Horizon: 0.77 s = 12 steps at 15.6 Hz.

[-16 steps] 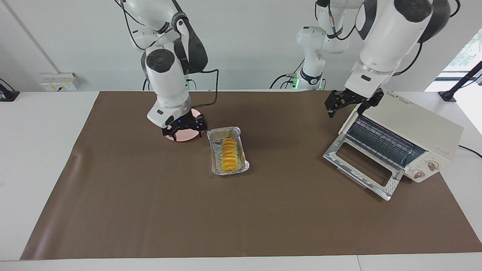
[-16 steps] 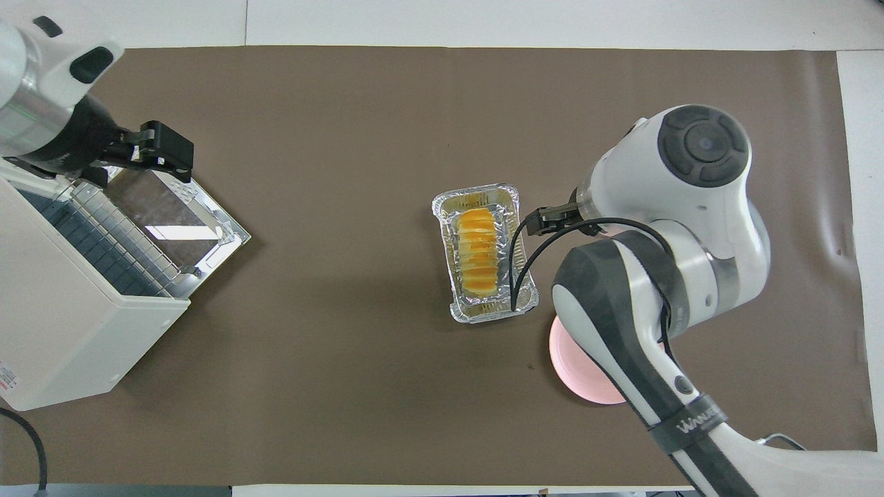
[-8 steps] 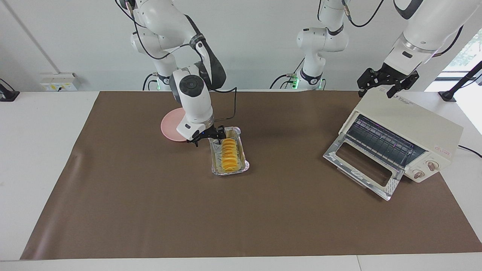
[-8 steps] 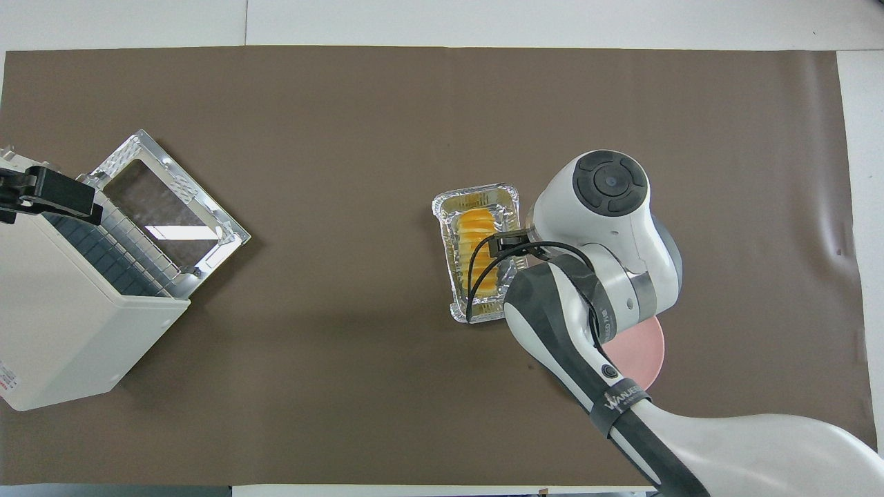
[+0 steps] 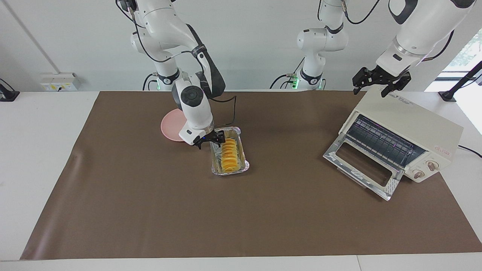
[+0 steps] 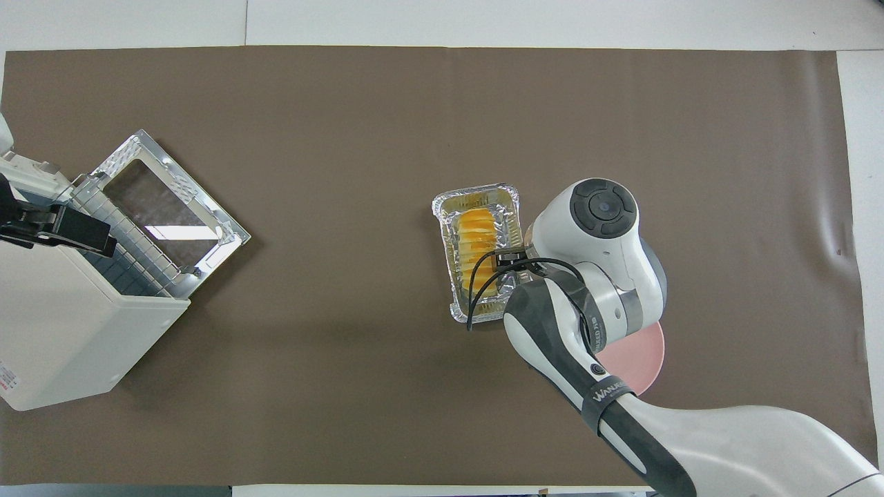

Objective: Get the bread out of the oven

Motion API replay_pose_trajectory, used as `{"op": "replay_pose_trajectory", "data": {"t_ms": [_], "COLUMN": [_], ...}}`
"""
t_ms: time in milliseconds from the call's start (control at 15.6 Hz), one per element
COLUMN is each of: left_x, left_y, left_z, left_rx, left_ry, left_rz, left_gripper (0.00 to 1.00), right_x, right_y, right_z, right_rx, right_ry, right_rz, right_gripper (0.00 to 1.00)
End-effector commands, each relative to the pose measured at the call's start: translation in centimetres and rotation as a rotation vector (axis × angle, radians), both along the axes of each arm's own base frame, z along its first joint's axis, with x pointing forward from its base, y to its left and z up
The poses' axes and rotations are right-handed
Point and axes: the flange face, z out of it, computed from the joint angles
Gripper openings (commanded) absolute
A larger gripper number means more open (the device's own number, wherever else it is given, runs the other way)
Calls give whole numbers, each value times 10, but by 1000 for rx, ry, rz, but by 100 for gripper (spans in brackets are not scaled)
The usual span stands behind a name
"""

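Note:
The bread [image 5: 229,155] [image 6: 476,240], a ridged golden loaf, lies in a crinkled foil tray [image 5: 243,165] [image 6: 476,192] on the brown mat, outside the oven. My right gripper [image 5: 211,142] is low at the tray's long side away from the oven. Its fingers stand apart, one outside the tray wall and one inside by the loaf's long side. In the overhead view the wrist hides those fingers. The cream oven [image 5: 414,124] [image 6: 62,331] sits at the left arm's end with its glass door [image 5: 361,165] [image 6: 166,207] dropped open. My left gripper [image 5: 372,87] [image 6: 59,228] hangs open over the oven's top.
A pink plate [image 5: 169,128] [image 6: 639,359] lies beside the tray, nearer the robots, partly under the right arm. The oven's wire rack [image 5: 380,141] shows with nothing on it. My left arm's base [image 5: 314,75] stands at the table's edge.
My right gripper moved to the tray's long side and lowered beside the loaf. My left gripper shifted sideways above the oven.

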Motion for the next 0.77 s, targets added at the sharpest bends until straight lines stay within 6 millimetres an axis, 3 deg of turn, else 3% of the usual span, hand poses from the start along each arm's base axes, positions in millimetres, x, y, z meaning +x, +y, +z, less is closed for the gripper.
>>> {"op": "replay_pose_trajectory", "data": {"t_ms": [0,193,386,514,707], "left_x": [0,8,6,5,4], "left_y": [8,8,-1,2,10], "left_z": [-4,-6,-3,-3,-3], "left_rx": [5,13,14,14,13], "left_ry": [-6,18,7,4,8], "left_rz": [-10,-7,-24,-17,-1], "left_gripper": [100,100,100,100,100], "right_x": [-6,-8,-4,9,41], "right_y": [-4,-4,-5,-14,-64], "right_z": [-3,-3,-1,11,33], "right_rx": [15,14,16,29,84], "right_ry": [-10,-7,-11,-29,-30], "right_rz": [-14,-11,-12,-26,-43], "right_gripper": [46,0,0,0,0]}}
